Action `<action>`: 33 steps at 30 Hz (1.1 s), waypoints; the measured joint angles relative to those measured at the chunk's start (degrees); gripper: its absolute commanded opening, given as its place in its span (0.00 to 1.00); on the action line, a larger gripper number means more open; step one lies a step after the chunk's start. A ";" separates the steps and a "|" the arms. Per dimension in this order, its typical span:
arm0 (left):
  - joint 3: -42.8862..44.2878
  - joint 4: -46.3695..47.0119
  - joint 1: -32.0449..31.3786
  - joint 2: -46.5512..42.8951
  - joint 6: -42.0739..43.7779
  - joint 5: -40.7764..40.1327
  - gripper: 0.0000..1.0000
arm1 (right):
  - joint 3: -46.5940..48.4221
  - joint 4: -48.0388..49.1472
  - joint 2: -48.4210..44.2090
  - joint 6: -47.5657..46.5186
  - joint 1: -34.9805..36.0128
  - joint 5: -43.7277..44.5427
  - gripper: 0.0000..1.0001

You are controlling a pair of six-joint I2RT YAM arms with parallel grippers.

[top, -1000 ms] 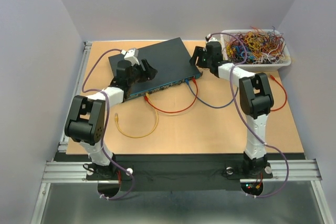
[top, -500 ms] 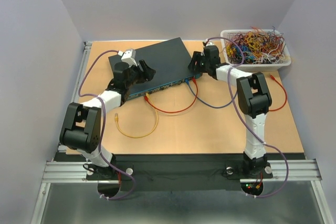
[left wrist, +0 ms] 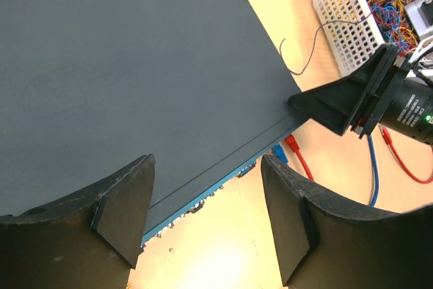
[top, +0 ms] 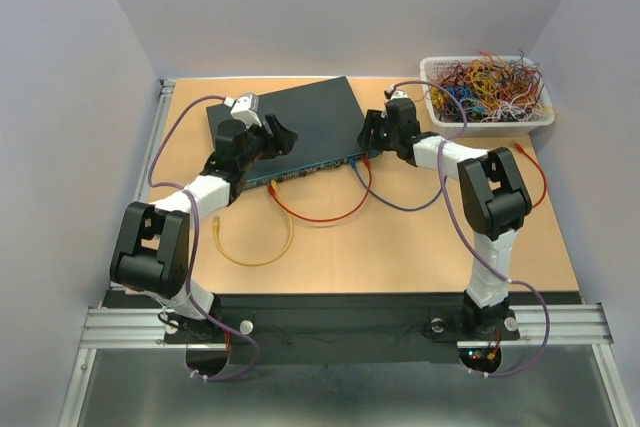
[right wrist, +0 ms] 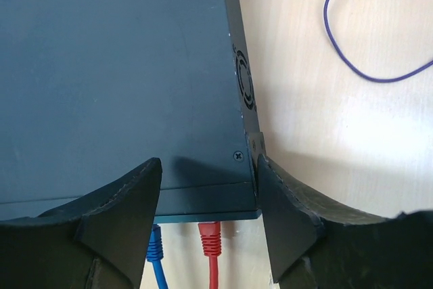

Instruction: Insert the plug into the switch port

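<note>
The dark teal switch box (top: 300, 125) lies at the back of the table. Its row of ports (left wrist: 196, 206) runs along the front face. A blue plug (right wrist: 155, 245) and a red plug (right wrist: 210, 238) sit in ports at the right end. Another red plug (top: 274, 187) is at the front face further left. A yellow cable (top: 262, 252) runs from the front face, its other plug (top: 220, 220) free on the table. My left gripper (left wrist: 208, 167) is open and empty over the box's front edge. My right gripper (right wrist: 208, 164) is open, straddling the box's right front corner, its right finger (right wrist: 287, 208) against the mounting ear.
A white mesh basket (top: 545, 119) of coloured wires stands at the back right. A red cable (top: 330, 215) and a purple-blue cable (top: 400, 202) loop on the table in front of the box. A thin purple wire (right wrist: 352, 65) lies right of the box.
My right gripper has moved toward me onto the box's right front corner. The left arm's elbow has dropped toward the near left. The red loop has shifted slightly.
</note>
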 measured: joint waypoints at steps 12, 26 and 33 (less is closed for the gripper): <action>-1.86 -0.04 -0.48 -1.46 -0.07 -0.68 0.74 | -2.54 -3.58 -4.13 -0.96 2.84 6.03 0.70; -5.53 2.08 -1.14 -3.04 -0.22 -0.37 0.74 | -18.45 -10.84 -23.63 -0.22 -16.83 19.04 0.71; -5.86 5.05 -2.27 -2.97 -0.70 1.62 0.75 | -21.31 -12.28 -18.64 1.25 -25.05 17.07 0.68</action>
